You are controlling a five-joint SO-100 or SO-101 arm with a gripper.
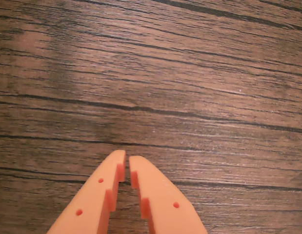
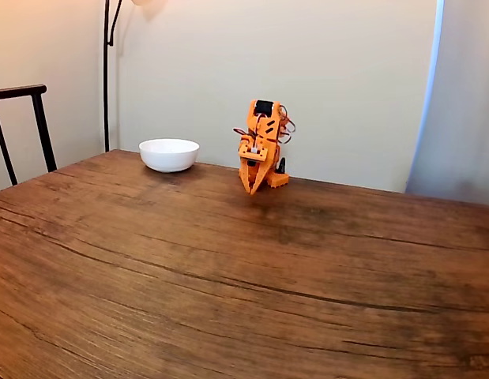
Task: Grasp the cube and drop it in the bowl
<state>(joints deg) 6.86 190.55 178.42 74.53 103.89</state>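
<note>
**Resting arm, bowl at the far side of the table**

Pointing down at the wood, the orange gripper [image 1: 127,157] comes into the wrist view from the bottom edge. Its two fingers [image 1: 99,195] are almost pressed together at the tips; a very thin gap stays between them, and nothing is held there. Under the tips lies the dark brown table [image 1: 190,87] with long black grain lines, and no object touches the fingers.

In the fixed view the arm [image 2: 262,146] stands folded at the far side of the table [image 2: 228,300], a little right of the middle of the picture. The gripper [image 2: 253,189] hangs down with its tips just above the wood or touching it; I cannot tell which.

The white bowl [image 2: 169,154] sits on the table to the left of the arm, near it but apart from it, also at the far edge. From this low angle the inside of the bowl is hidden. I cannot find the blue cube on the table in either view.

A dark chair back [image 2: 19,118] stands at the far left, a thin lamp pole [image 2: 107,71] rises behind the bowl, and a pale curtain [image 2: 461,95] hangs at the right.
</note>
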